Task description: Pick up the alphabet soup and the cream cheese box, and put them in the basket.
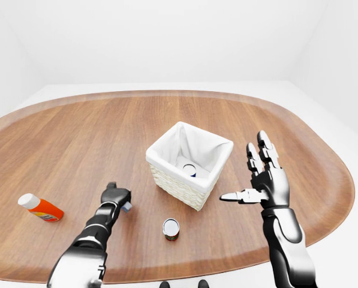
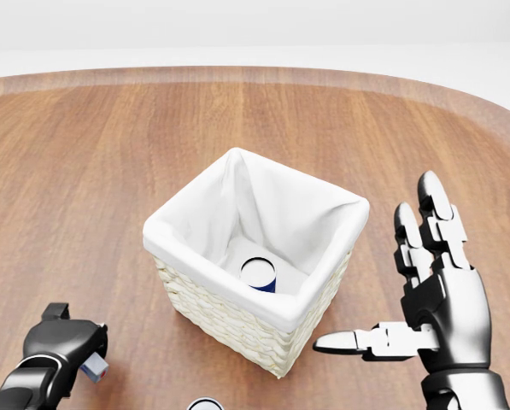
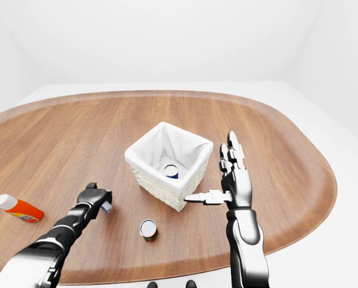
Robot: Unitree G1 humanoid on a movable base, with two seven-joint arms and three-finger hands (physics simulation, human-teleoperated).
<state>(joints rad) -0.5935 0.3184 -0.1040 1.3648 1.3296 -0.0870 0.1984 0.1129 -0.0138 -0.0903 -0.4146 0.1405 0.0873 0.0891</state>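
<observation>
Closest to you, below the basket (image 1: 187, 180) in the left-eye view, a small can (image 1: 171, 228) stands upright on the table (image 1: 77, 132), apart from the basket's woven wall. Your left hand (image 2: 64, 345) sits down and to the left of the basket, its fingers curled over a small pale box (image 2: 93, 367), the cream cheese box, which peeks out at the hand's right edge; you cannot tell whether the fingers actually grip it or only cover it. Farther to the left of the basket, well apart from it, an orange bottle (image 1: 40, 207) with a white cap lies on its side. Your right hand (image 2: 417, 316) stands just to the right of the basket, fully open, fingers pointing up and thumb stretched toward the wicker wall without touching it, holding nothing. Inside the basket, on the white liner, the alphabet soup can (image 2: 259, 275) stands upright.
</observation>
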